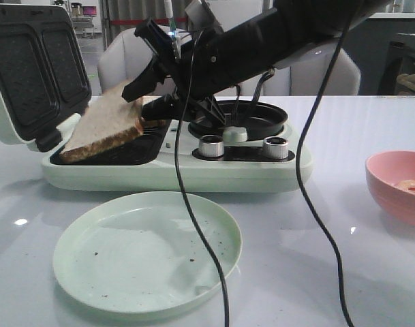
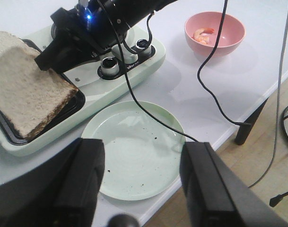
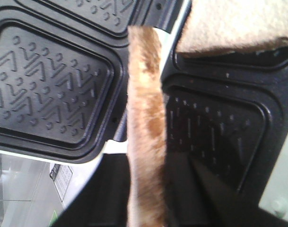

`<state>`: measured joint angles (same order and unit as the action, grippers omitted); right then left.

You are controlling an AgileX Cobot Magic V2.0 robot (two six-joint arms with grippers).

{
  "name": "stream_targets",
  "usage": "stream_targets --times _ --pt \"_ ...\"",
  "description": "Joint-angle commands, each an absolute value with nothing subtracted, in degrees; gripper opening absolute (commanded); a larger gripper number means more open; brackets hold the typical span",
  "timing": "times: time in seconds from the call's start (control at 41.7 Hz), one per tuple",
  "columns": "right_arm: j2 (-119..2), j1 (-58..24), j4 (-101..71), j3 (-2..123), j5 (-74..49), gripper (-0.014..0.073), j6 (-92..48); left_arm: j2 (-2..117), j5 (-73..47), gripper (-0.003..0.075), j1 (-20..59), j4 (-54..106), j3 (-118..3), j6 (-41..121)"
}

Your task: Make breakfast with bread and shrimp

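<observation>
My right gripper (image 1: 140, 102) is opening around one tilted bread slice (image 1: 106, 126), its low edge resting in the open sandwich maker (image 1: 193, 178). In the right wrist view the slice's brown crust (image 3: 144, 118) runs up between the fingers. A second bread slice (image 3: 233, 23) lies in the tray beside it and also shows in the left wrist view (image 2: 4, 42). Shrimp (image 1: 411, 185) lie in a pink bowl (image 1: 384, 163) at the right. My left gripper (image 2: 143, 189) is open and empty above a pale green plate (image 2: 139, 151); it is out of the front view.
The sandwich maker's lid (image 1: 30, 75) stands open at the left. A round black pan (image 1: 238, 119) and two metal knobs (image 1: 210, 146) sit on its right half. The green plate (image 1: 147, 252) lies in front of it. Black cables (image 1: 316, 204) hang across the table. The table edge (image 2: 229, 132) is near.
</observation>
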<state>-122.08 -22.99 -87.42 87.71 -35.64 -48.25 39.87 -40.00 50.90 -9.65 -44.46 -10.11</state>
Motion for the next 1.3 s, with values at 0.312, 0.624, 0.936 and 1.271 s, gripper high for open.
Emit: stream_targets --times 0.312,0.624,0.936,1.271 --pt "-113.6 -22.8 -74.7 90.8 -38.6 0.052 -48.8 39.9 -35.6 0.0425 51.3 -11.4 -46.1 -10.3" --pt "-96.3 -22.8 -29.8 90.7 -49.4 0.0519 -19.1 39.9 -35.6 0.0425 51.3 -11.4 -46.1 -10.3" --pt "-74.2 -22.8 -5.1 75.9 -51.2 0.0519 -2.9 39.9 -35.6 0.0425 51.3 -11.4 -46.1 -10.3" --pt "-52.6 -22.8 -2.0 54.4 -49.9 0.0519 -0.7 39.9 -35.6 0.0425 51.3 -11.4 -46.1 -10.3"
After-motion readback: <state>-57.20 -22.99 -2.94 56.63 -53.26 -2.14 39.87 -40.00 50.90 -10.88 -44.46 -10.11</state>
